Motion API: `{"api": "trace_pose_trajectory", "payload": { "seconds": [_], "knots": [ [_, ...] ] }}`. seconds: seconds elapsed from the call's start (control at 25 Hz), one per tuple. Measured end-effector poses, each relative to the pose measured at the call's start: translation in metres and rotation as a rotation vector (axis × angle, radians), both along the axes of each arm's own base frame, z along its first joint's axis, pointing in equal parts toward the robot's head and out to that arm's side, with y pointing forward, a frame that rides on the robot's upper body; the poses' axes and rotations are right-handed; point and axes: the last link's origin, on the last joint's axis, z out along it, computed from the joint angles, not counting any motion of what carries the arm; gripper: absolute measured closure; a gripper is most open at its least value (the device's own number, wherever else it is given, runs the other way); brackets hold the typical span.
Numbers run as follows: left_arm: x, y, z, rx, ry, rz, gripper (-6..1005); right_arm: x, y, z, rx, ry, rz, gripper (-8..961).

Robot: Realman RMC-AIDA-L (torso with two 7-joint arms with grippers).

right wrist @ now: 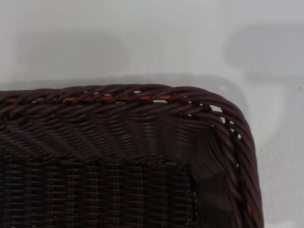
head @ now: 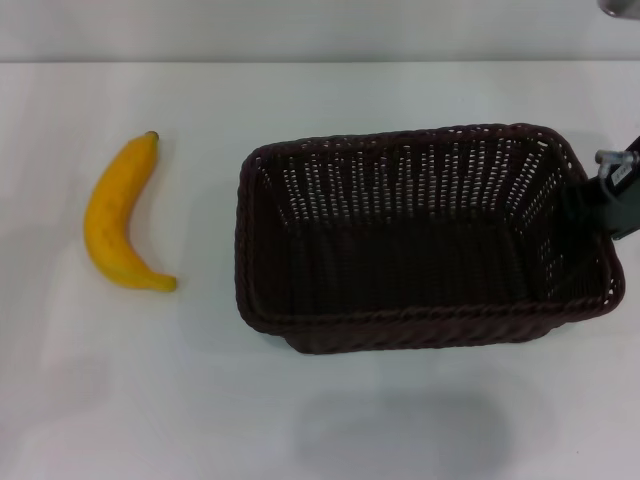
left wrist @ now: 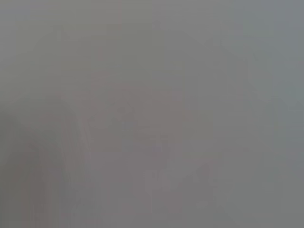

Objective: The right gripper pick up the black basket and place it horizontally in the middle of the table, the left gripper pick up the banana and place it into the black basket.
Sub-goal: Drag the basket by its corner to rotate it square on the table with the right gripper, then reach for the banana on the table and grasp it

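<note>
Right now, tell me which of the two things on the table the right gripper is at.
The black basket. The right gripper is at its right-hand end, by the rim, while the banana lies apart on the table, left of the basket, with nothing near it.

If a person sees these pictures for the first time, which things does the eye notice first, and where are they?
The big dark basket draws the eye first: it sits on the white table, right of centre, open side up and with nothing in it. The yellow banana lies apart from it, on the left. At the basket's right end, part of the right gripper shows at the picture's edge.
</note>
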Motion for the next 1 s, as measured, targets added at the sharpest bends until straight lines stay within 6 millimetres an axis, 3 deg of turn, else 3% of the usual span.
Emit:
{"api": "trace_pose_trajectory", "payload": {
  "seconds": [0.36, 0.68, 1.0],
  "knots": [
    [0.000, 0.000, -0.001, 0.000, -0.001, -0.002, 112, -0.005, -0.003, 0.009, -0.015, -0.002, -0.006, 635],
    [0.000, 0.006, -0.004, -0.014, -0.023, 0.004, 111, -0.008, 0.003, 0.047, 0.100, 0.019, 0.049, 572],
    [0.006, 0.049, -0.020, -0.246, -0.127, -0.026, 112, 0.029, 0.017, 0.083, 0.296, 0.063, 0.327, 570]
  ]
}}
